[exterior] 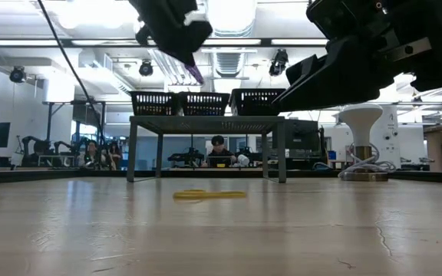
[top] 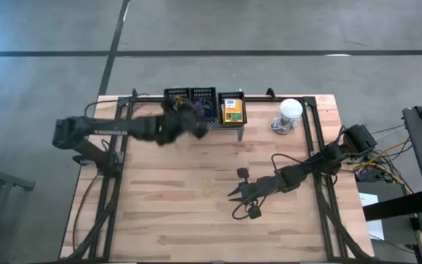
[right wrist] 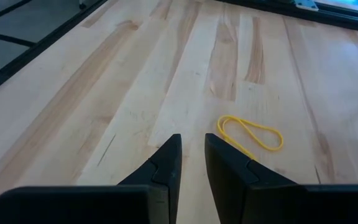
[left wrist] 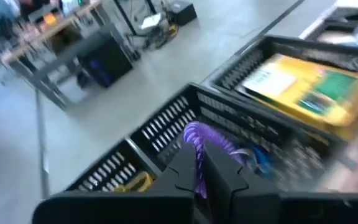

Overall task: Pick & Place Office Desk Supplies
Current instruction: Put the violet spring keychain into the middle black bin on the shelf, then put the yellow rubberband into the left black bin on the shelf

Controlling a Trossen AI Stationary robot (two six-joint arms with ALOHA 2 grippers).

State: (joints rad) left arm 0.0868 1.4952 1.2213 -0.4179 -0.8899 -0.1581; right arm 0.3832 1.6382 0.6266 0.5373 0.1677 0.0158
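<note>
My left gripper (left wrist: 199, 154) is up over the grey perforated stand (top: 202, 96) at the table's far edge, shut on a purple rubber band (left wrist: 209, 137); the low view shows the gripper (exterior: 191, 65) above the stand's trays. The trays hold a yellow band (left wrist: 135, 182), a blue band (left wrist: 260, 158) and a yellow-and-green box (left wrist: 309, 90). My right gripper (right wrist: 192, 146) hovers low over mid-table, its fingers a narrow gap apart, touching nothing. Just beyond it, a yellow rubber band (right wrist: 250, 134) lies flat on the wood and also shows in the low view (exterior: 209, 195). My left gripper pinches the purple rubber band between its two fingers. The loop's upper part (left wrist: 199, 132) bulges out past the fingertips, lifted clear above the middle tray. In the low view a purple end (exterior: 196, 75) pokes out below the fingers, which slant downward.
A white dome-shaped object with a cable (top: 290, 111) stands at the far right of the table. The stand is raised on legs (exterior: 131, 149), with a gap beneath it. Bare wood lies across the near half of the table (top: 167, 220). People sit in the room behind.
</note>
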